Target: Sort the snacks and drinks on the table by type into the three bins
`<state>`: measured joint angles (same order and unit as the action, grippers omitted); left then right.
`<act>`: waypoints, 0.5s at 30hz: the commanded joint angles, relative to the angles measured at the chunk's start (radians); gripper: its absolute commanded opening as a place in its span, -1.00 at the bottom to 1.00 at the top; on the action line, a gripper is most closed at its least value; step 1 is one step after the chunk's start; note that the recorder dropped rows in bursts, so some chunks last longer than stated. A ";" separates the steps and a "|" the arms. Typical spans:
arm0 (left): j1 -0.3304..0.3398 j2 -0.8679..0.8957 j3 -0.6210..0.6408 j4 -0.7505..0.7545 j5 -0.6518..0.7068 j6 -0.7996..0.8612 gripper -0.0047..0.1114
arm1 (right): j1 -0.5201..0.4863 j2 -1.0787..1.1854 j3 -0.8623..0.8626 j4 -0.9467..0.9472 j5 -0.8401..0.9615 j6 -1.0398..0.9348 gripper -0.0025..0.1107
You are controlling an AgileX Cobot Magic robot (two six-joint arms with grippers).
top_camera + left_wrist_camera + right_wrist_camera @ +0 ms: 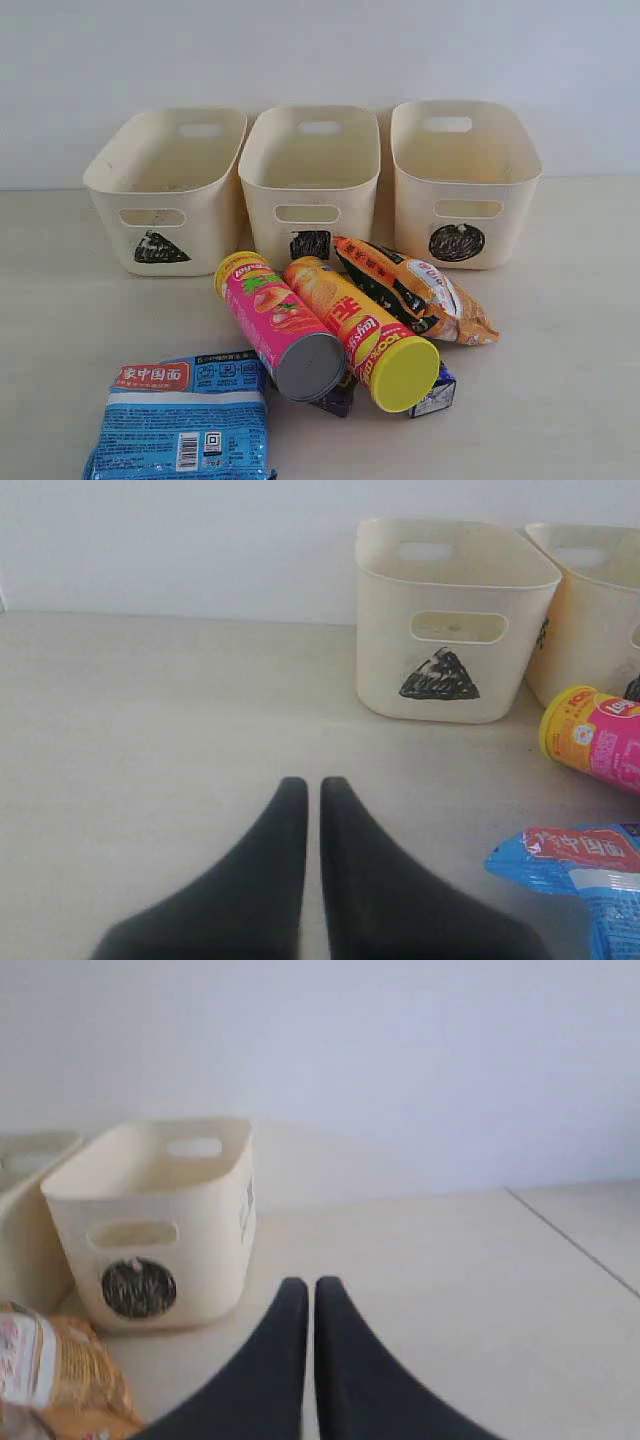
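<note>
Lying side by side and touching, the pink chip tube (280, 325) and orange chip tube (355, 330) rest over the dark purple carton (337, 398) and white and blue carton (437, 393). The blue-white packet (185, 420) sits beside them and the orange-black crinkly bag (415, 288) behind, before the three bins (262, 215) on the worktop (560, 380). I see my left tool (307, 785) closed and empty, apart from tube and packet. My right tool (304, 1285), likewise closed, sits clear of the bag.

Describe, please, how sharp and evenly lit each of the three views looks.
Exterior view: sharp, evenly lit, print on the blue-white packet crisp, faint shadows under the pink chip tube. Left wrist view: triangle bin fairly sharp, left end effector featureless black. Right wrist view: hazy, the mark on the circle bin smeared, orange-black crinkly bag washed out.
</note>
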<state>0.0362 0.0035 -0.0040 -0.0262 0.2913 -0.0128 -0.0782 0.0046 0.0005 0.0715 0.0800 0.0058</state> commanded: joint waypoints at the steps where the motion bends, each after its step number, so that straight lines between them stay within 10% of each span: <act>1: 0.001 -0.004 0.004 -0.011 0.001 0.003 -0.85 | -0.002 -0.005 -0.001 0.101 -0.171 0.177 -0.96; 15: 0.001 -0.004 0.004 -0.011 0.001 0.003 -0.85 | -0.002 0.260 -0.373 -0.037 -0.233 0.254 -0.96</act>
<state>0.0362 0.0035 -0.0040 -0.0262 0.2913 -0.0128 -0.0782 0.1722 -0.2863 0.0775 -0.1988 0.2511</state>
